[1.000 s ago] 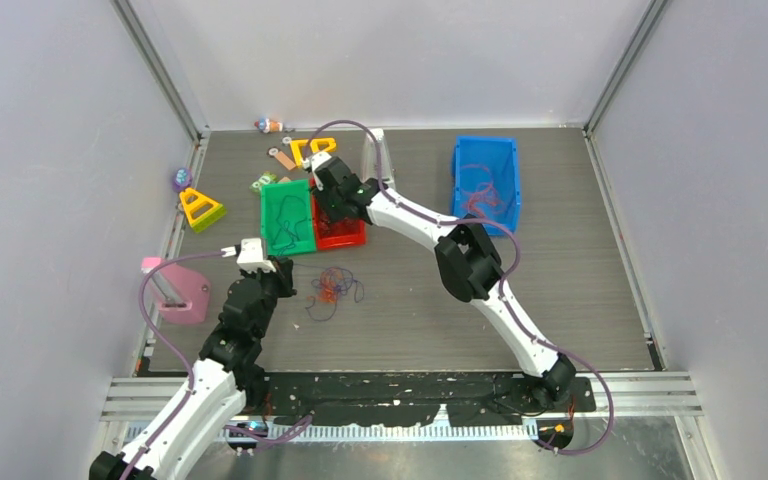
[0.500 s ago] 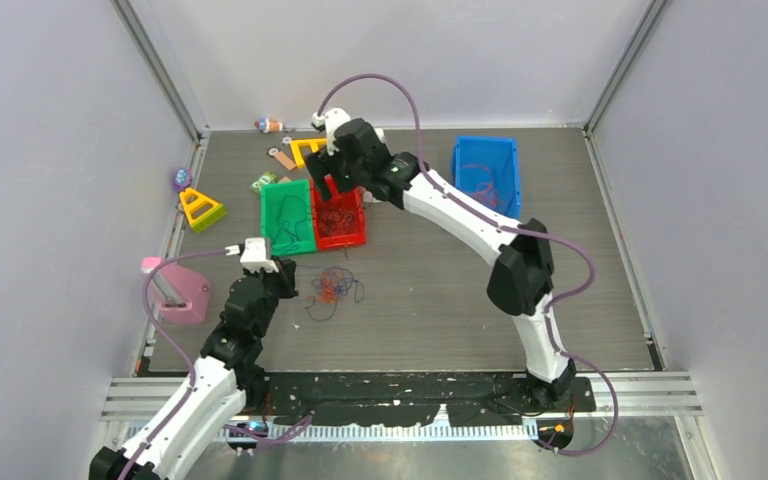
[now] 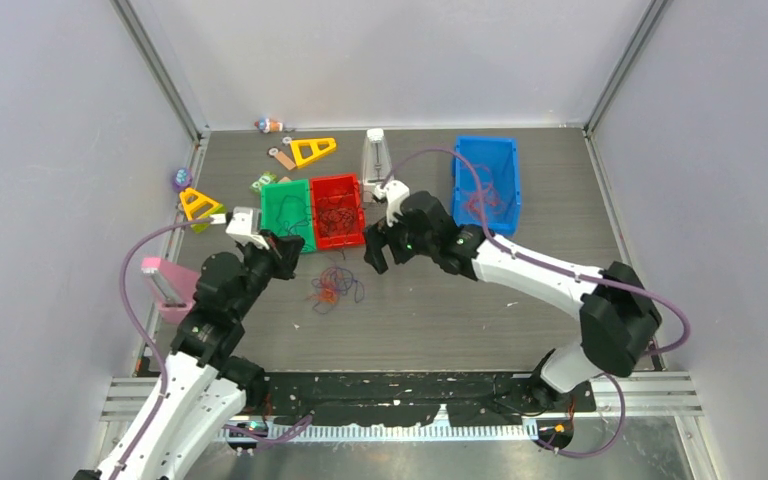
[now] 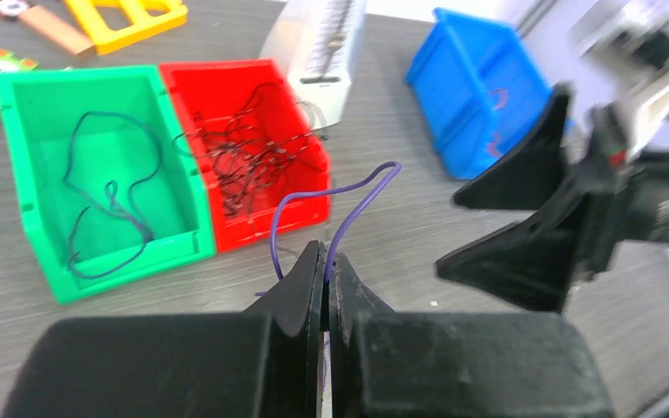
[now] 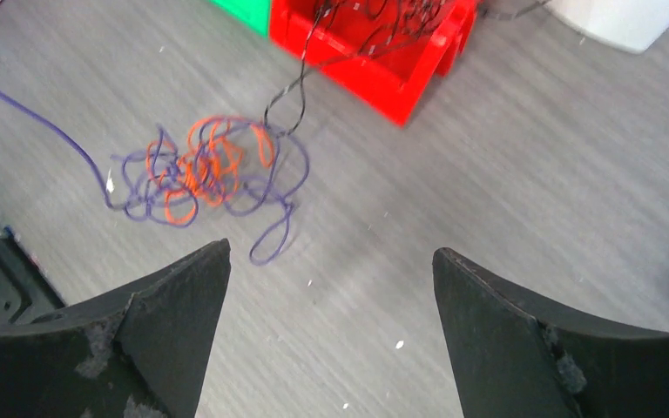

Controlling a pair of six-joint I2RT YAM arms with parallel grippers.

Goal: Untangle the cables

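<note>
Top external view: right gripper, back from the red bin, jaws spread empty, nears the cables at its 8 o'clock; left gripper pinches a purple strand, ready for another pull.

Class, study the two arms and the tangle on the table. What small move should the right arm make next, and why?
Probably lower the right tool onto the orange loops of the tangle and close. Its jaws stand open well above the table, to the right of the clump, while the left tool is shut on a purple strand leading out of it. Pinning the orange should let the purple pull free.
</note>
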